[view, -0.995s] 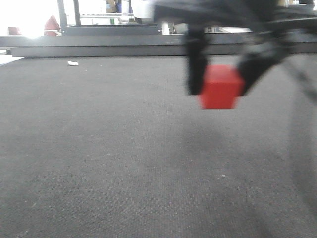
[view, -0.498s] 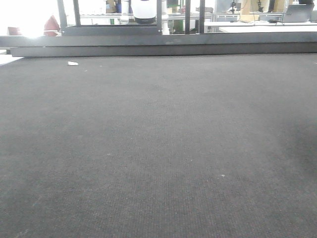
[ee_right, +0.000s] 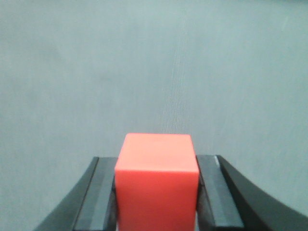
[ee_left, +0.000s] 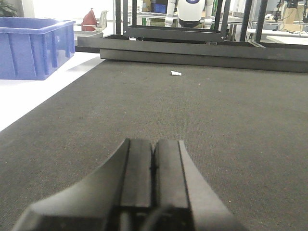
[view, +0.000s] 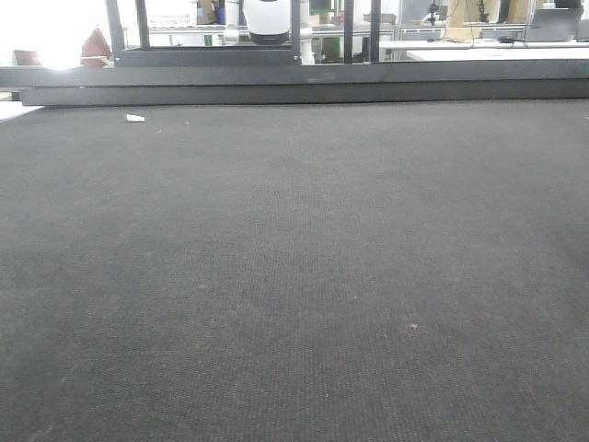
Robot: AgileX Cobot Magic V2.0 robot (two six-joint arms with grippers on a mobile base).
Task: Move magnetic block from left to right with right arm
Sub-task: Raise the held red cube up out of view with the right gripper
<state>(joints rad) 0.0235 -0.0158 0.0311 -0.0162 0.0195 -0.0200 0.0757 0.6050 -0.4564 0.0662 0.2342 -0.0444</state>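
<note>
1. Red magnetic block (ee_right: 157, 180) sits clamped between your right gripper (ee_right: 156, 163) fingers, outside the front view.
2. Carry it level and set it flat on the grey mat (ee_right: 144, 62) before you release.
3. Your left gripper (ee_left: 154, 149) rests with fingers pressed together; park it there.

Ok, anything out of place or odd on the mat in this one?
Only a small white scrap lying loose near the far edge of the mat. The red block sits squarely in the right gripper.
</note>
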